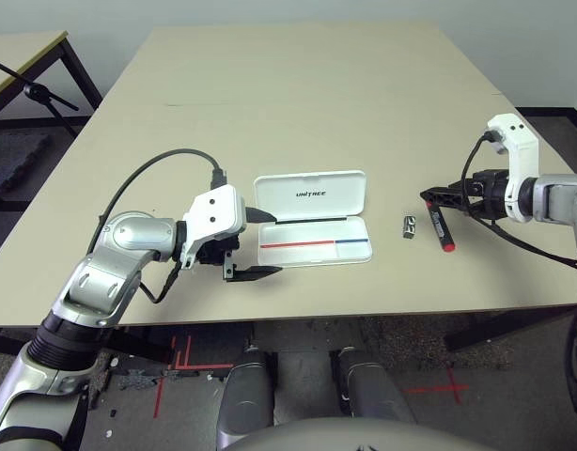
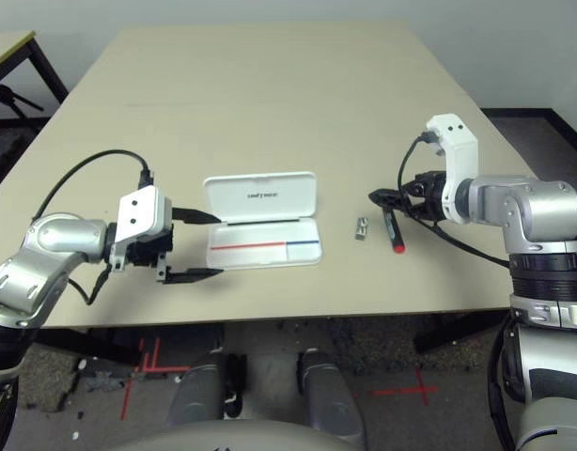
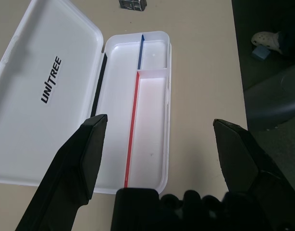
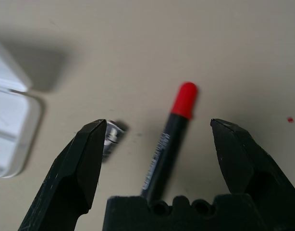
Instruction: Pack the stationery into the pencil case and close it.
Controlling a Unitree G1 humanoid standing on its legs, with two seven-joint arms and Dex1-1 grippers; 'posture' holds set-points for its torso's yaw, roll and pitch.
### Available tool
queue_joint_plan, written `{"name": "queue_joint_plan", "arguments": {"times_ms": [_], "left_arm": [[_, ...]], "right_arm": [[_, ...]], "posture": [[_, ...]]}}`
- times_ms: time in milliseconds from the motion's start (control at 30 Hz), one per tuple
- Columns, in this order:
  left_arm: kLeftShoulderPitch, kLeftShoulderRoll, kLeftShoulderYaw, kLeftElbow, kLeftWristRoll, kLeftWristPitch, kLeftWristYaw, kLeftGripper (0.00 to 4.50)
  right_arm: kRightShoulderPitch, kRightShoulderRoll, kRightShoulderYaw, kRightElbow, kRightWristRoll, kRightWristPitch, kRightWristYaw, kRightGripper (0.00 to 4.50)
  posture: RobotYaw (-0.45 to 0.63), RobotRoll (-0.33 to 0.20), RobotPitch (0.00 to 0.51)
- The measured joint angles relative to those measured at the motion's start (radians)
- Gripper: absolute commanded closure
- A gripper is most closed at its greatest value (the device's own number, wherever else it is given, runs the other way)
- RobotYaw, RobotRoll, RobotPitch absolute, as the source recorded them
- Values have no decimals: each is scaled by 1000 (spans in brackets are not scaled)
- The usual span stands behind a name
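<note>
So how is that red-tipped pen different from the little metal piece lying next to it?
The marker is long and slim, black with a red cap; the metal piece is short and stubby, silver and black. In the right wrist view the marker lies between the open jaws of the right gripper, while the metal piece sits by one finger. Both lie flat on the table, outside the open pencil case.

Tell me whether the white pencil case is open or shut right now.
Open. The pencil case lies on the table with its lid swung back, lettering showing, and its tray and red-and-blue stripe are bare. The marker lies outside it.
</note>
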Motion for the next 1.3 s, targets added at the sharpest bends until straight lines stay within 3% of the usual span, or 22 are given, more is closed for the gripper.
{"name": "queue_joint_plan", "arguments": {"times_ms": [533,633,933,1300], "left_arm": [[12,3,-3,-1,14,-18,1,20],[13,4,-3,-2,14,-18,1,0],[12,3,-8,-33,15,3,4,0],[8,9,-8,-32,15,6,4,0]], "right_arm": [[-13,56,93,152,-46,-76,-15,22],[-20,61,101,174,-61,-96,-17,632],[-33,51,102,218,-78,-122,8,3881],[-48,-35,159,147,-85,-154,123,4012]], "posture": [[-18,0,108],[-18,0,109],[-25,0,108],[-20,0,107]]}}
